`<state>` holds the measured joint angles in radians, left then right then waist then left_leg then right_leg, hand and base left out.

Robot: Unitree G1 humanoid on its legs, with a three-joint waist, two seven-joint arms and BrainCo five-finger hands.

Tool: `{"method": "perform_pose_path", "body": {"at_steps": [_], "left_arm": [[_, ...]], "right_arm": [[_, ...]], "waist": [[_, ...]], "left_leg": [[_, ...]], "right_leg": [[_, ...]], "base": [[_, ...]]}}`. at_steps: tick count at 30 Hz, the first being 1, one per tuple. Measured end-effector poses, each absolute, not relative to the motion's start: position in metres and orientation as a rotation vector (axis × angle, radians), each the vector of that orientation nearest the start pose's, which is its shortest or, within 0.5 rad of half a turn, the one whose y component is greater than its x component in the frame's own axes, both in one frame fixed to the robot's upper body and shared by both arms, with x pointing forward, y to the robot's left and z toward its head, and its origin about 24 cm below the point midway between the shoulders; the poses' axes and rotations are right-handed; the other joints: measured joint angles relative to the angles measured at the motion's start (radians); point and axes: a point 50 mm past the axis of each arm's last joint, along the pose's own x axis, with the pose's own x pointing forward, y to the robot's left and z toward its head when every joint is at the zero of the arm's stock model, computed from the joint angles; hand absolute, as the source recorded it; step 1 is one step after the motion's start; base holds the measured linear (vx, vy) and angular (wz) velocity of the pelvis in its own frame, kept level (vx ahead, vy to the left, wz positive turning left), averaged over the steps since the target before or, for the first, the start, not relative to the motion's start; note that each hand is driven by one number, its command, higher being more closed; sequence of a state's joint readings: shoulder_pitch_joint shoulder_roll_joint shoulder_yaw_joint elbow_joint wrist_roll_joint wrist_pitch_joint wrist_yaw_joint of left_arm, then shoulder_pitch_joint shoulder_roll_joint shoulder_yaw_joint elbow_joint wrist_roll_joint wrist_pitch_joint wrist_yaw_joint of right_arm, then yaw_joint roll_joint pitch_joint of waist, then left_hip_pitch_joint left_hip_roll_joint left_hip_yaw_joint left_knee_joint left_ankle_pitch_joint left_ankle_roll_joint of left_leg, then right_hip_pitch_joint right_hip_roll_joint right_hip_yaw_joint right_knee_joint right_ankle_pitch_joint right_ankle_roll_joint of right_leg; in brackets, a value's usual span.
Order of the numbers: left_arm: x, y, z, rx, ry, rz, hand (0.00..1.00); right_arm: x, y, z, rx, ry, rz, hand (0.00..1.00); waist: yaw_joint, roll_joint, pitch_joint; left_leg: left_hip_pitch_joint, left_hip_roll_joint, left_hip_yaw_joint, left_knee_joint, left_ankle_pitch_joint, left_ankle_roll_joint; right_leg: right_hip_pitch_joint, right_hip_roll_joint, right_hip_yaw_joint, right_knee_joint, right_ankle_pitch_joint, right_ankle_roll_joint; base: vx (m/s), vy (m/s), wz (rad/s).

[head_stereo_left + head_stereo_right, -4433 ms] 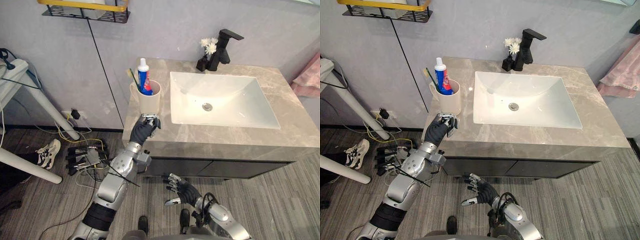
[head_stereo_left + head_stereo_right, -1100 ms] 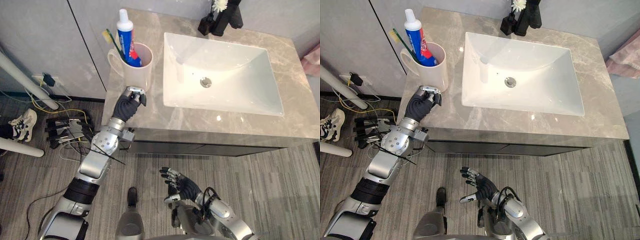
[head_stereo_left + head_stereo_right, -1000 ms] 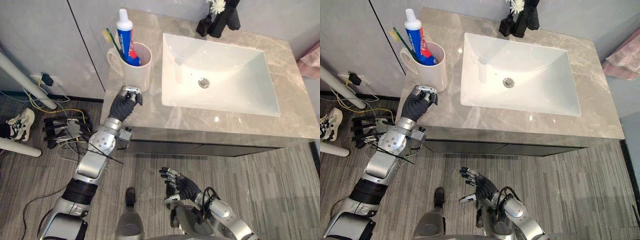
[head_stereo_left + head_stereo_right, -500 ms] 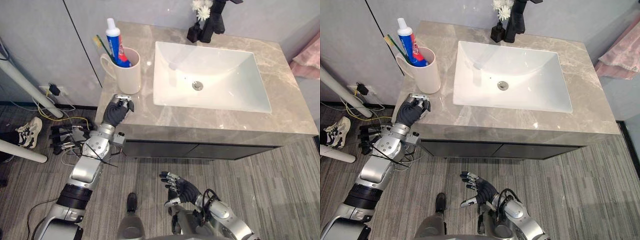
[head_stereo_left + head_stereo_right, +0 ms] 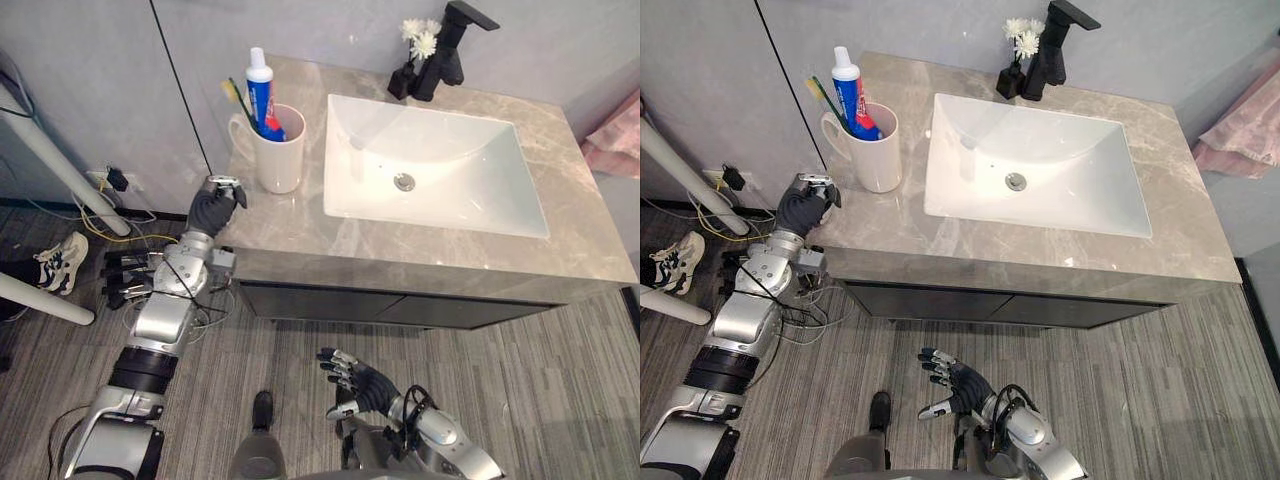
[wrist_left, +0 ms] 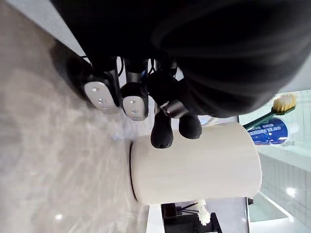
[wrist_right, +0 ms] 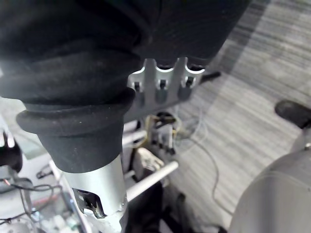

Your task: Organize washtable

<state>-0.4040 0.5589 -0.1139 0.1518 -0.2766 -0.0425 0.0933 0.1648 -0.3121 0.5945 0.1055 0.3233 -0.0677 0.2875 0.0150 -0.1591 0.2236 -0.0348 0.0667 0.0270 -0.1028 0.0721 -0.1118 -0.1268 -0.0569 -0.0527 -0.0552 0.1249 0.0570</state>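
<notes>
The left hand has drawn back from the cup: a few seconds ago its fingertips were right at the cup's base, and now it sits at the near edge of the table with a clear gap to the cup, though the whole view has shifted too, so part of that change is the camera's. Its fingers are curled in and have hold of nothing. I judge that the cup has not been moved and the hand is not finished with it. The cup stands on the table just beyond the hand's fingertips and off to its sink side, near the hand but apart from it. It is upright, mouth up, its long axis vertical, with its handle turned away from the sink. Inside it the toothpaste stands cap up and almost vertical, and the toothbrush leans out over the handle side, bristles up. The right hand hangs idle low over the floor, fingers spread and empty, well apart from the cup.
</notes>
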Motion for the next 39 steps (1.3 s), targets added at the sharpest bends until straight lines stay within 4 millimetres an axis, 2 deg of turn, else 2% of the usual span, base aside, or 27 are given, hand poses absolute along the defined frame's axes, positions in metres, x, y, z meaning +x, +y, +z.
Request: {"method": "perform_pose_path", "body": {"at_steps": [8,16,25,35,39], "left_arm": [[0.329,0.213,0.162,0.292,-0.319,-0.013,1.0],[0.333,0.204,0.173,0.303,-0.352,-0.043,1.0],[0.338,0.191,0.18,0.319,-0.37,-0.088,1.0],[0.339,0.187,0.189,0.317,-0.403,-0.096,1.0],[0.34,0.183,0.199,0.314,-0.441,-0.099,1.0]], "right_arm": [[0.161,-0.079,-0.034,0.105,0.367,0.772,0.0],[0.158,-0.078,-0.034,0.114,0.367,0.769,0.0],[0.159,-0.077,-0.032,0.117,0.358,0.768,0.0],[0.162,-0.074,-0.025,0.127,0.322,0.771,0.0],[0.162,-0.074,-0.024,0.127,0.322,0.77,0.0]], "waist": [[0.001,-0.021,0.003],[0.001,-0.027,0.011],[0.001,-0.037,0.067],[0.002,-0.04,0.084],[0.004,-0.041,0.112]], "left_leg": [[0.001,0.0,-0.001,0.0,0.0,0.0],[0.001,-0.002,-0.001,0.0,-0.003,-0.004],[0.001,-0.01,-0.001,0.001,-0.003,-0.004],[0.0,-0.014,-0.001,0.002,-0.01,0.007],[0.0,-0.015,0.0,0.0,-0.01,0.007]], "right_leg": [[0.001,0.0,-0.001,0.0,0.0,-0.001],[0.001,-0.005,-0.002,-0.002,-0.001,-0.001],[-0.001,-0.013,-0.003,-0.002,0.001,-0.002],[-0.001,-0.017,-0.001,-0.001,0.002,-0.003],[-0.001,-0.018,-0.002,0.0,0.002,-0.003]], "base": [[0.0,0.0,0.0],[0.0,0.0,0.0],[0.0,0.0,0.0],[0.0,0.0,0.0],[0.0,0.0,0.0]]}}
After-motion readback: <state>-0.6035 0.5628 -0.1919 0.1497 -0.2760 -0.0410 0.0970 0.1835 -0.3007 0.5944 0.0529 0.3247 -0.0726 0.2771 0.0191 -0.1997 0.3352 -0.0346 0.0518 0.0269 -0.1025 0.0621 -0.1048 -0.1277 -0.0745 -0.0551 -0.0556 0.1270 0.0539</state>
